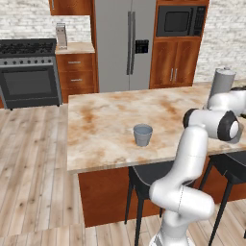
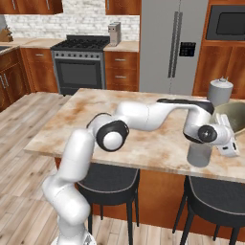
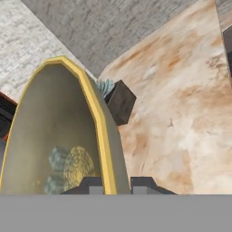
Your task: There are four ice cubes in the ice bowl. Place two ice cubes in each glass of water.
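Note:
The olive-green ice bowl (image 3: 54, 136) with its yellow rim is close under my hand, and pale ice cubes (image 3: 56, 170) rest on its paler inside. My gripper (image 3: 115, 183) holds the bowl's near edge; its dark fingertips (image 3: 89, 184) stand on either side of the rim, closed on it. From the right base, the gripper (image 2: 231, 147) is beside the bowl (image 2: 235, 115) and above one grey-blue glass (image 2: 199, 155), which the hand partly hides. The other glass (image 1: 142, 134) stands alone mid-counter.
A tall grey cylinder (image 2: 220, 91) stands behind the bowl near the island's far edge. A dark small block (image 3: 120, 102) with a bluish textured piece beside it sits just past the bowl's rim. Black stools (image 2: 112, 179) are tucked under the marble island counter (image 1: 105, 120).

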Tool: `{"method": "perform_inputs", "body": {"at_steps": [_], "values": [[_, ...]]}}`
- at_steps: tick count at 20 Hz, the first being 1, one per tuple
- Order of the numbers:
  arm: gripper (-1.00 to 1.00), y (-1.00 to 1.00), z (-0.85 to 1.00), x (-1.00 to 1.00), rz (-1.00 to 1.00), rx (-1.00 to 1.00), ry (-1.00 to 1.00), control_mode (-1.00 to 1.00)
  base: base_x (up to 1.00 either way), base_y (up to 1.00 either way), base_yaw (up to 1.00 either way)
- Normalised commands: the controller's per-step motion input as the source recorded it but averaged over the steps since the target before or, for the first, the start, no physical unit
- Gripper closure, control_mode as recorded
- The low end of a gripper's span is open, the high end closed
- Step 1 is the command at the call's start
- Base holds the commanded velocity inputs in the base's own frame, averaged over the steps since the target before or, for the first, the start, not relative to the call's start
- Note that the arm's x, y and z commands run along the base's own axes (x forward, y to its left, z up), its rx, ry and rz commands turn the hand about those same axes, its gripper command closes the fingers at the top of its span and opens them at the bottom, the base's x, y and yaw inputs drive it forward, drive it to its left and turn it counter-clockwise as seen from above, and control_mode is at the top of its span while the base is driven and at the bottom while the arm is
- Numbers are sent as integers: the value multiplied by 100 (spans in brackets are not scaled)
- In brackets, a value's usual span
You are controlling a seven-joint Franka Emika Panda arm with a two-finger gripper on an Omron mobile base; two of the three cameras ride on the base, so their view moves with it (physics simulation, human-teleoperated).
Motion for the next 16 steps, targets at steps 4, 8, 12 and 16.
{"method": "perform_inputs", "body": {"at_steps": [4, 8, 12, 16], "values": [[100, -61, 7, 0, -3, -9, 0, -100, 0, 0, 0], [100, -37, 21, 0, 2, -1, 0, -100, 0, 0, 0], [100, 9, 0, -16, 6, -17, 2, -100, 0, 0, 0], [100, 21, -1, -17, 2, -23, 8, -100, 0, 0, 0]]}}
